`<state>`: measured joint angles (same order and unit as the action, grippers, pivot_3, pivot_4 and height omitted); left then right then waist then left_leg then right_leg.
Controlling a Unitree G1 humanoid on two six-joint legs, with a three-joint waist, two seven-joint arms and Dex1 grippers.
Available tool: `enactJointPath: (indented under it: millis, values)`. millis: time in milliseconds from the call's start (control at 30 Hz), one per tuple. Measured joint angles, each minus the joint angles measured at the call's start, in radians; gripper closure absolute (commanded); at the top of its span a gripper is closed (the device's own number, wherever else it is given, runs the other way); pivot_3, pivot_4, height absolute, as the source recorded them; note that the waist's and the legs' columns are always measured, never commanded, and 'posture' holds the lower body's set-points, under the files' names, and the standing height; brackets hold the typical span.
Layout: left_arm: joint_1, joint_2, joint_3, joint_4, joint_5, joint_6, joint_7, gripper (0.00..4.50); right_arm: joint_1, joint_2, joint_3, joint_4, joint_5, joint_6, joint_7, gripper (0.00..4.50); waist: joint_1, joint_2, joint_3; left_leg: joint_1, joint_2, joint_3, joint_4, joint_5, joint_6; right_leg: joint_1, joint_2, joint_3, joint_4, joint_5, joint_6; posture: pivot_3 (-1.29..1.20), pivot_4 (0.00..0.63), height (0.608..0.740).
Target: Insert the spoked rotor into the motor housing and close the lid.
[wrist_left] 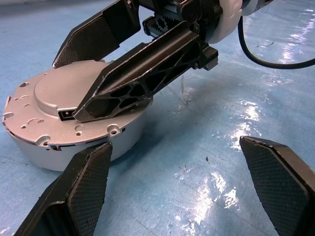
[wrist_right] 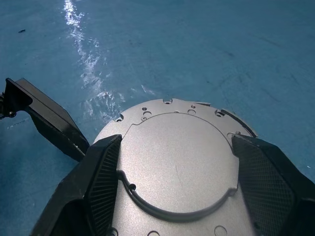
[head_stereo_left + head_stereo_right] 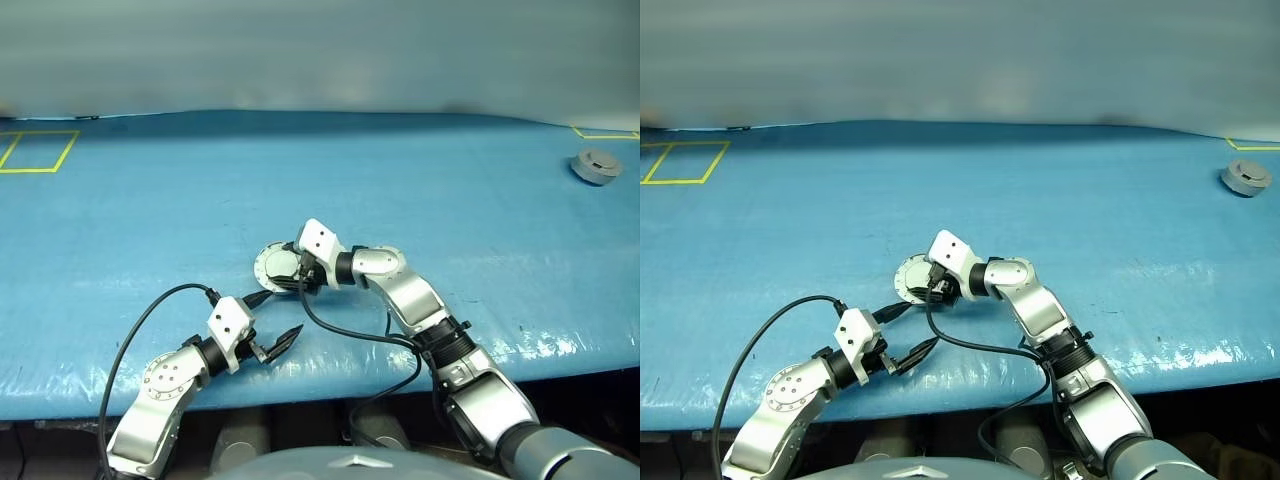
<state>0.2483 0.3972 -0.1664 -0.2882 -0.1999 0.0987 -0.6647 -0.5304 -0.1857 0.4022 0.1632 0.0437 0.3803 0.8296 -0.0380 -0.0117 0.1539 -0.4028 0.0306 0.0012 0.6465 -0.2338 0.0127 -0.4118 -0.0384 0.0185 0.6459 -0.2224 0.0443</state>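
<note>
Reaching in from the right with its wrist bent leftward, the right gripper (image 2: 172,187) has its 2 fingers set on either side of the lid (image 2: 177,162), which lies plain face up on the motor housing (image 1: 74,142) on the blue table (image 3: 450,200). Nearer the table's front edge, the left gripper (image 3: 275,345) hangs spread and empty, aimed at the housing. Open surface stretches all around; a small grey part (image 3: 596,166) sits at the far right.

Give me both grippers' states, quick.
Left gripper: open, empty.
Right gripper: fingers closed around the lid on the housing.
</note>
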Motion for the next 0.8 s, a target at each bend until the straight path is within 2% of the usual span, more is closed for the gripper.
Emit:
enactJointPath:
  millis: [800]
  values:
    - [0.014, -0.003, -0.001, 0.000, 0.000, 0.000, 0.008, 0.00, -0.081, 0.033, 0.028, 0.138, -0.037, -0.141, 0.069, 1.25, 0.001, 0.000, 0.000, -0.001, 0.000, 0.000, 0.000, 0.000, 0.000, -0.001, 0.000, 0.000, 0.000, 0.000, 0.000, 0.00, 0.150, 0.740]
